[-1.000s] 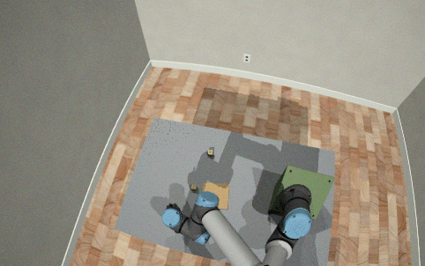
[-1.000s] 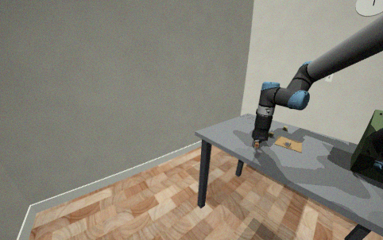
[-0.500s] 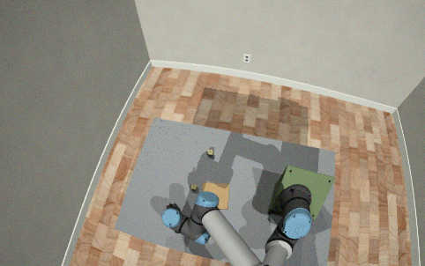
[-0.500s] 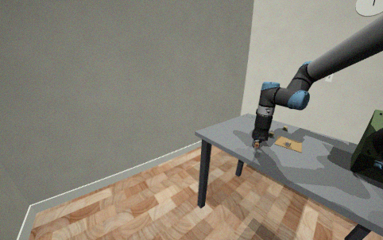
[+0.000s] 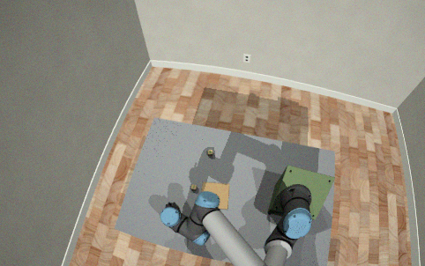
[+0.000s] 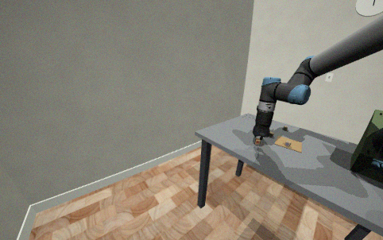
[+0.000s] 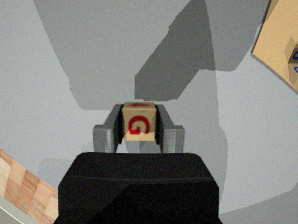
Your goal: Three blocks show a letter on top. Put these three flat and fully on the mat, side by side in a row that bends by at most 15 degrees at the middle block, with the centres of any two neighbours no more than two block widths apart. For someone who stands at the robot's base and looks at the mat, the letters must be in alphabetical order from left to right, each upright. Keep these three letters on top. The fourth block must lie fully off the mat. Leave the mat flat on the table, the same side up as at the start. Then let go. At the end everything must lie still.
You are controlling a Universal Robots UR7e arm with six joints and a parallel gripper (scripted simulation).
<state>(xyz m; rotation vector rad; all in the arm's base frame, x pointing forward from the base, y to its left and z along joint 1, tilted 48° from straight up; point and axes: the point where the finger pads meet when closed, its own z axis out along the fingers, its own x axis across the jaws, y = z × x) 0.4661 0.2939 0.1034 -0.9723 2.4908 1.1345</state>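
Red on pale wood, the letter G shows on top of the block (image 7: 139,123) now clamped between the gripper (image 7: 137,137) fingers, low over the grey table (image 6: 318,175) near its edge. The tan mat (image 5: 217,195) lies at about 2 o'clock in the wrist view, well apart from the block, with one small block (image 6: 288,143) already on it. Two other blocks (image 5: 211,152) and (image 5: 193,188) lie on the table off the mat.

To do the carry well, I would lift straight up before travelling, so the block does not drag. Its letter face should stay level and on top. The spot on the mat depends on the other letters, which are too small to read. Set it down flat, G upright as seen from the base, close beside its neighbour, and release only once it rests.
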